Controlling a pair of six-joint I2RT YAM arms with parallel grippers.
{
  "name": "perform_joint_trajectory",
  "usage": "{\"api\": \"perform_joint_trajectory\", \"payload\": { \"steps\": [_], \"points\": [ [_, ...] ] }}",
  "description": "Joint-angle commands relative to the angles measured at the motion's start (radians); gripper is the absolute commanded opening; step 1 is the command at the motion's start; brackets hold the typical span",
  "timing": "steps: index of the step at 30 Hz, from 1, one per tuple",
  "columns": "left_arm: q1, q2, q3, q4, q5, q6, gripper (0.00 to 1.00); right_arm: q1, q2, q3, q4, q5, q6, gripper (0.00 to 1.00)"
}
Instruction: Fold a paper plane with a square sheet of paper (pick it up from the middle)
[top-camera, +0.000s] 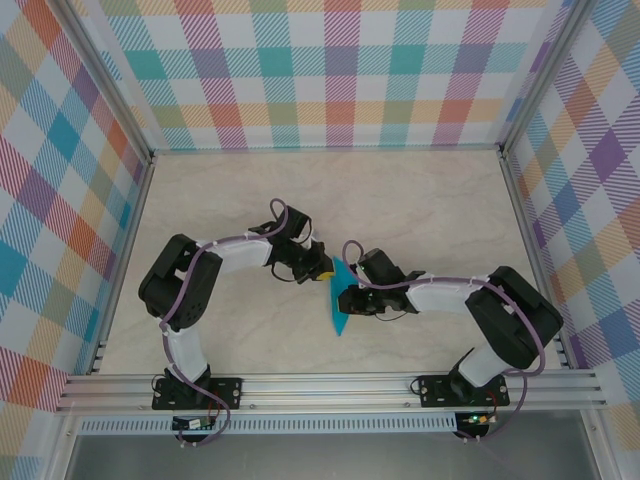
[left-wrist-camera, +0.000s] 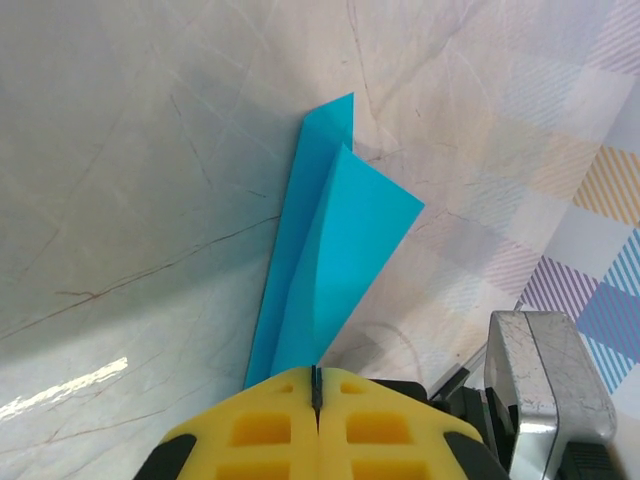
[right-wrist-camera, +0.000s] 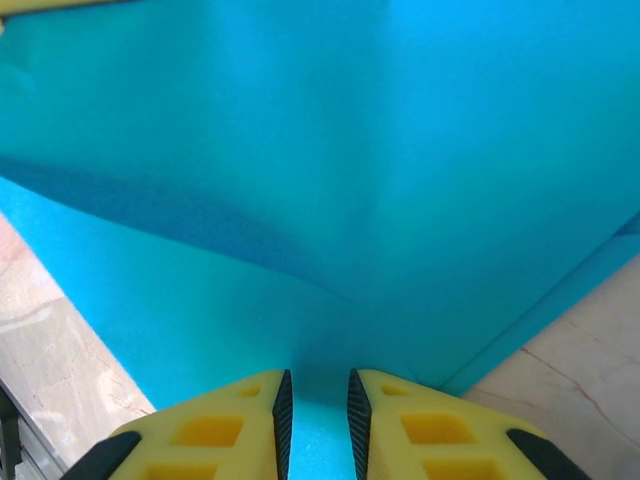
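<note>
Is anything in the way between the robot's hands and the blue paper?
No, nothing visible is. The left gripper is shut right on the blue paper, and the paper also sits between the jaws of the right gripper.

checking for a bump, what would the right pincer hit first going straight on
The teal paper, right at the tips of the right pincer; the left pincer looks just beyond it, depth unclear.

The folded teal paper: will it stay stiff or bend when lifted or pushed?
Probably floppy: the folded teal paper is thin and its layers spread apart. Likely very light: the left gripper, jaws closed, holds it by its narrow end. A push would probably buckle it along its folds.
</note>
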Motion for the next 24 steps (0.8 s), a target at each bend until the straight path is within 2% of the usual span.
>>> {"api": "perform_joint_trajectory", "payload": {
  "steps": [1, 8, 11, 14, 18, 24],
  "points": [
    [-0.012, -0.056, -0.049, 0.069, -0.041, -0.045, 0.00, -0.011, -0.043, 0.006, -0.109, 0.035, -0.019, 0.28],
    [-0.046, -0.191, -0.155, 0.098, -0.255, -0.177, 0.00, 0.003, -0.231, 0.016, -0.158, 0.108, -0.013, 0.44],
    [-0.072, -0.237, -0.183, 0.096, -0.337, -0.225, 0.00, 0.059, -0.307, 0.022, -0.219, 0.236, -0.036, 0.51],
    [-0.095, -0.260, -0.187, 0.084, -0.383, -0.250, 0.00, 0.168, -0.339, 0.044, -0.289, 0.413, -0.076, 0.53],
    [-0.114, -0.263, -0.183, 0.076, -0.404, -0.270, 0.00, 0.330, -0.290, 0.072, -0.308, 0.595, -0.108, 0.54],
    [-0.120, -0.266, -0.195, 0.095, -0.401, -0.295, 0.00, 0.447, -0.106, 0.142, -0.328, 0.826, -0.106, 0.56]
  ]
}}
